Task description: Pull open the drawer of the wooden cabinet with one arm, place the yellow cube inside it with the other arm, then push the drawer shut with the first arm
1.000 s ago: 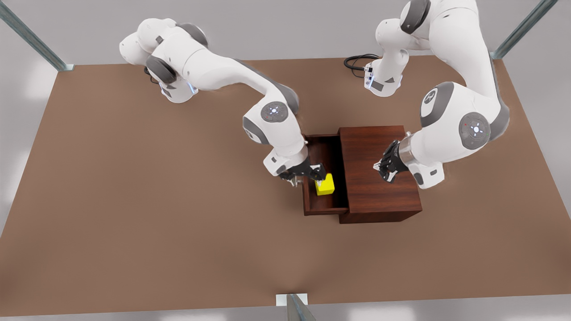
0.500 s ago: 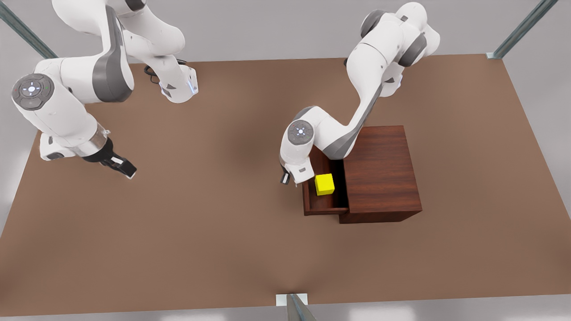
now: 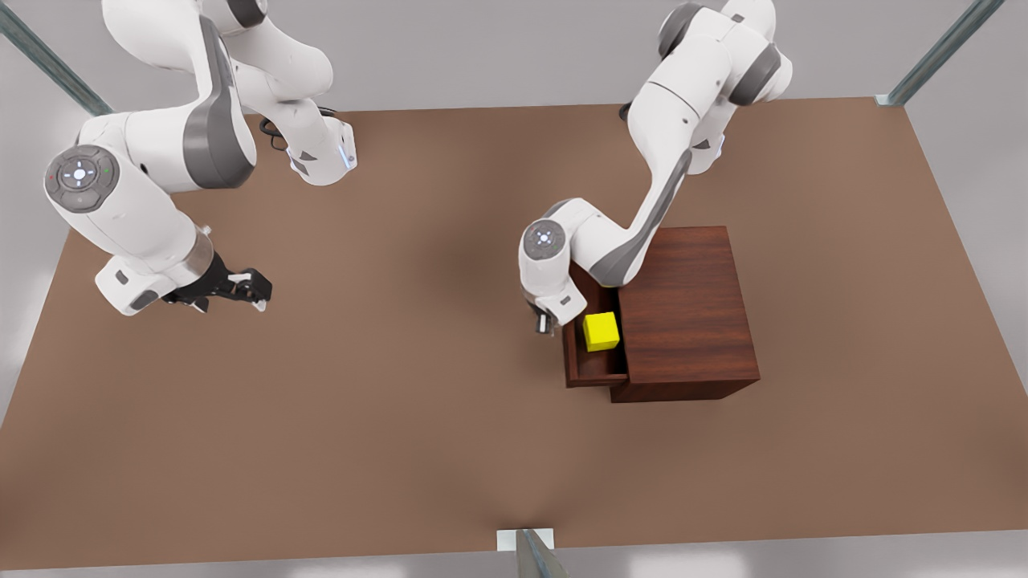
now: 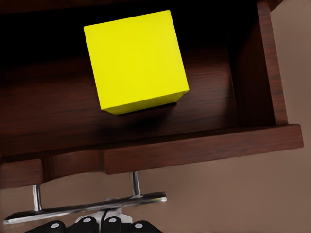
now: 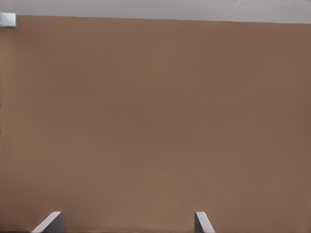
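One yellow cube (image 3: 601, 331) is seen resting on the floor of the drawer (image 3: 580, 371), which stands partly out of the wooden cabinet (image 3: 683, 309) toward the front view's left. The left gripper (image 3: 546, 323) is placed against the drawer's silver bar handle (image 4: 87, 208); its finger state cannot be told. The right gripper (image 3: 241, 287) is held over bare table (image 3: 385, 417), well apart from the cabinet, fingertips (image 5: 51, 222) spread, nothing gripped.
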